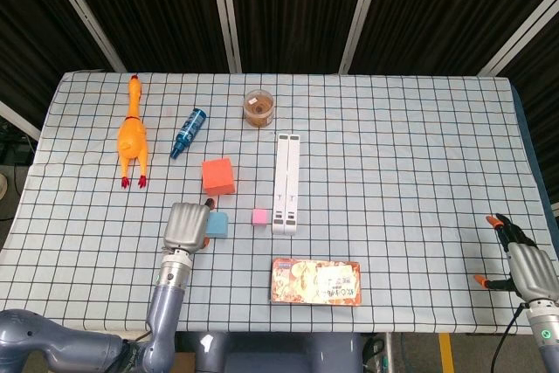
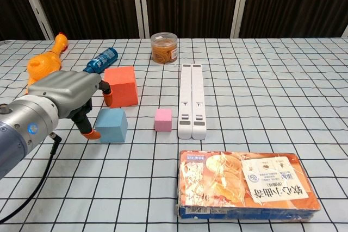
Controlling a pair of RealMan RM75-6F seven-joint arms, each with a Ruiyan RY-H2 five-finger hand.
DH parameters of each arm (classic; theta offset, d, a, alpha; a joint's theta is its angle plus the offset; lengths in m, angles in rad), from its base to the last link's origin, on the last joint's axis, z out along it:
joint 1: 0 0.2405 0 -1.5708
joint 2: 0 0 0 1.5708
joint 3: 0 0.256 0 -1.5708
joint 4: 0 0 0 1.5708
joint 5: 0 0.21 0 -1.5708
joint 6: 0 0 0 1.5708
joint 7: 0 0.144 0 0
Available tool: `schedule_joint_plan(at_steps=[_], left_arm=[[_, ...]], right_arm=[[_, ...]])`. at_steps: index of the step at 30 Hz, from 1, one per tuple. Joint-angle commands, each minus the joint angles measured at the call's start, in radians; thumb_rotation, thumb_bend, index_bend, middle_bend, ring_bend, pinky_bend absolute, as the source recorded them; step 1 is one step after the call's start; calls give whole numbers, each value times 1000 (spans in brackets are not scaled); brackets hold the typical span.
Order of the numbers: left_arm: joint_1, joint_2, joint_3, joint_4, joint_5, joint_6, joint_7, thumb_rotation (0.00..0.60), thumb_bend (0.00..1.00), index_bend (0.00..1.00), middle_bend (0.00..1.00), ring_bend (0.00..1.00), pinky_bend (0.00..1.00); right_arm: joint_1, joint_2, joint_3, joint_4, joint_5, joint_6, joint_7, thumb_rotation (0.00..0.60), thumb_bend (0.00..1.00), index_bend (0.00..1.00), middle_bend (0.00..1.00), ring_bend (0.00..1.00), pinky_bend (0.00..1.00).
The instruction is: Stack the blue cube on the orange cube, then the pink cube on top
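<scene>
The blue cube (image 1: 217,224) (image 2: 111,125) rests on the checked cloth just in front of the larger orange cube (image 1: 217,176) (image 2: 120,86). To its right lies the small pink cube (image 1: 259,216) (image 2: 163,119). My left hand (image 1: 186,226) (image 2: 70,99) is at the blue cube's left side with its fingers apart: one orange fingertip is low by the cube's left edge and another is above its back corner. It holds nothing. My right hand (image 1: 524,268) hovers spread and empty over the table's right front corner, seen only in the head view.
A rubber chicken (image 1: 132,133) (image 2: 46,61) and a blue bottle (image 1: 188,132) (image 2: 101,60) lie at the back left. A jar (image 1: 259,107) (image 2: 164,47) stands at the back. A white bar (image 1: 286,183) (image 2: 191,100) lies right of the pink cube, with a snack box (image 1: 316,281) (image 2: 244,184) near the front.
</scene>
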Motion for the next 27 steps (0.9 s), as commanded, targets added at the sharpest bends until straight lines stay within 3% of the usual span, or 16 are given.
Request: schedule_joint_plan(at_steps=[1, 14, 27], left_arm=[[6, -11, -5, 10, 11, 7, 0, 600, 166, 347, 992, 818, 831], [8, -46, -48, 53, -9, -23, 35, 600, 172, 351, 993, 819, 832], [11, -77, -56, 89, 6, -33, 52, 600, 303, 463, 1000, 835, 849]], right_arm=[[1, 1, 0, 1, 0, -2, 1, 600, 41, 107, 46, 102, 205], [2, 4, -3, 3, 5, -10, 8, 600, 41, 107, 46, 102, 206], [6, 5, -4, 7, 8, -24, 24, 600, 41, 117, 46, 102, 213]])
